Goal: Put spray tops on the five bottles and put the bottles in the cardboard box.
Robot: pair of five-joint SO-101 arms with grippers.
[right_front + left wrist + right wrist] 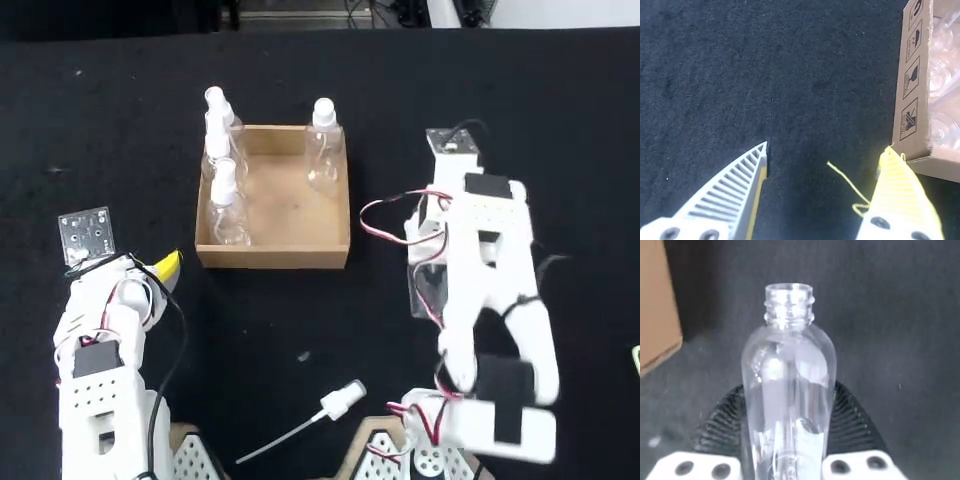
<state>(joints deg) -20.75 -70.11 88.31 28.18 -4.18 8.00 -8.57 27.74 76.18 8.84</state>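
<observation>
The cardboard box stands at the table's middle and holds several clear bottles with white spray tops, a row along its left wall and one in its far right corner. To the right of the box, my right gripper is shut on a clear bottle whose threaded neck is bare. A loose spray top with a long dip tube lies near the front edge. My left gripper is open over bare cloth beside the box's near left corner, its yellow finger showing.
Black cloth covers the table. The box's side stands close beside the held bottle. Red and black cables loop off the right arm toward the box. Both arm bases crowd the front edge.
</observation>
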